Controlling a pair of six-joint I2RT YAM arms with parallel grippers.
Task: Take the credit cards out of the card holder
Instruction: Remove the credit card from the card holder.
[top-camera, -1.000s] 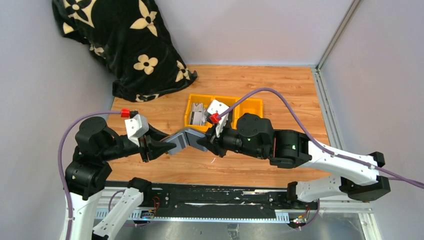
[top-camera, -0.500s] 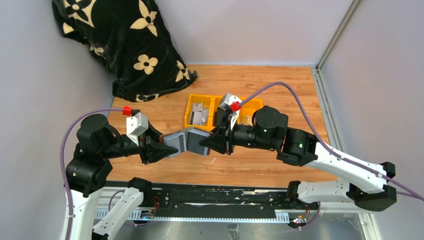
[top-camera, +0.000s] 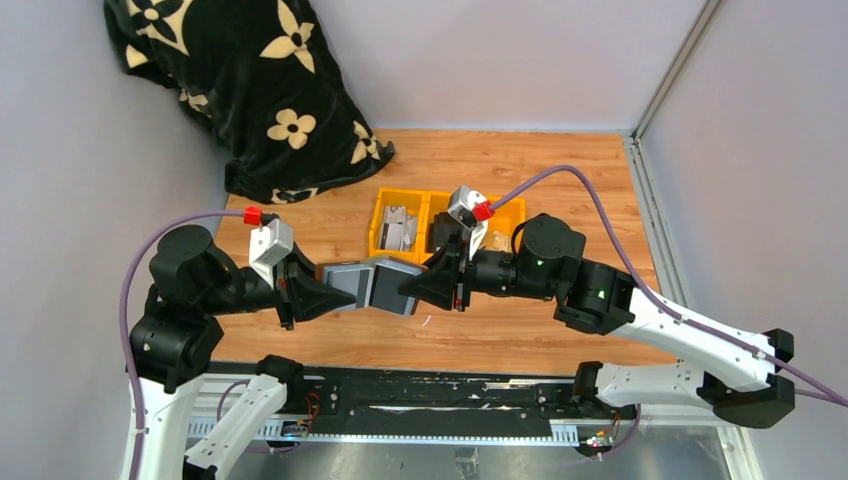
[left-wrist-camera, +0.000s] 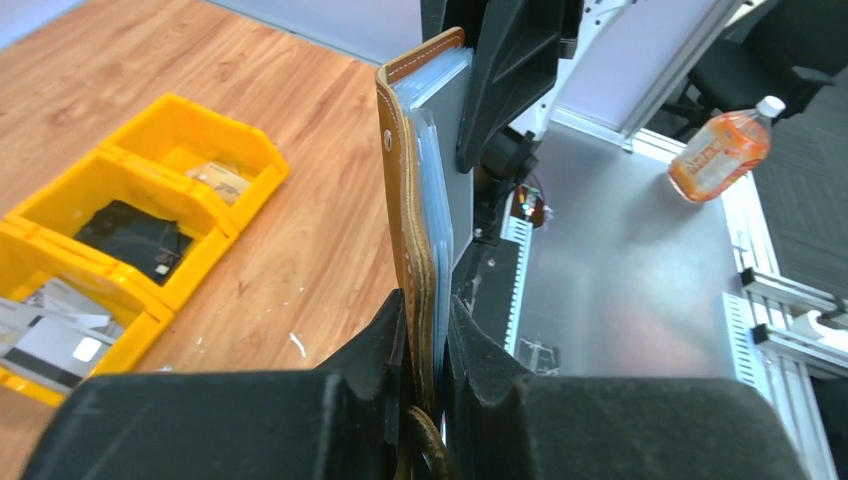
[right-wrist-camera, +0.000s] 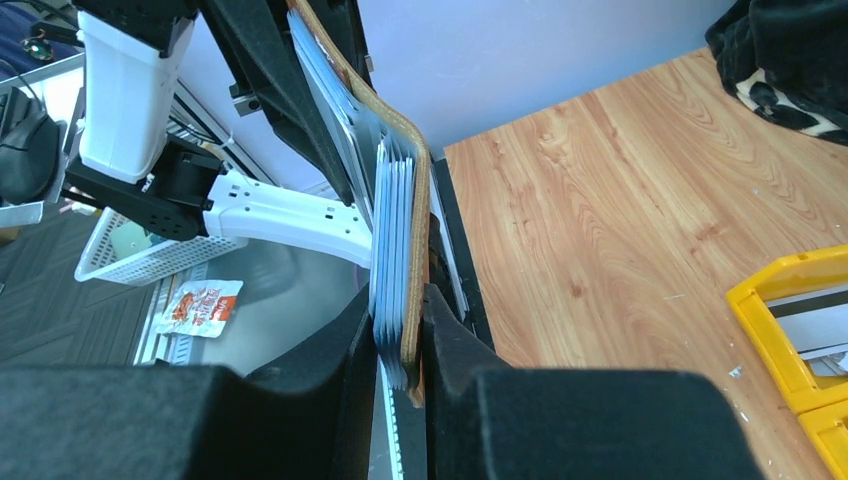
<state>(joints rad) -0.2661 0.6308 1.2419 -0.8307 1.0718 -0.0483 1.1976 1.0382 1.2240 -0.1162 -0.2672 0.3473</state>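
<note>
The brown leather card holder (top-camera: 375, 283) hangs spread open in the air between my two grippers, grey inner face up. My left gripper (top-camera: 325, 295) is shut on its left flap. In the left wrist view the leather edge (left-wrist-camera: 405, 180) and its clear sleeves run up from between that gripper's (left-wrist-camera: 425, 310) fingers. My right gripper (top-camera: 415, 290) is shut on the right flap. In the right wrist view the stacked sleeves and leather back (right-wrist-camera: 415, 230) sit pinched in that gripper (right-wrist-camera: 400, 300). Grey credit cards (top-camera: 398, 228) lie in the left yellow bin.
A row of yellow bins (top-camera: 376, 225) stands on the wooden table just behind the holder, also seen in the left wrist view (left-wrist-camera: 190, 120). A black flowered blanket (top-camera: 240, 90) fills the back left corner. An orange bottle (left-wrist-camera: 722, 150) lies off the table.
The right arm has swung rightward and spread the holder flatter. The left gripper has closed tighter on its flap and shifted slightly up.
</note>
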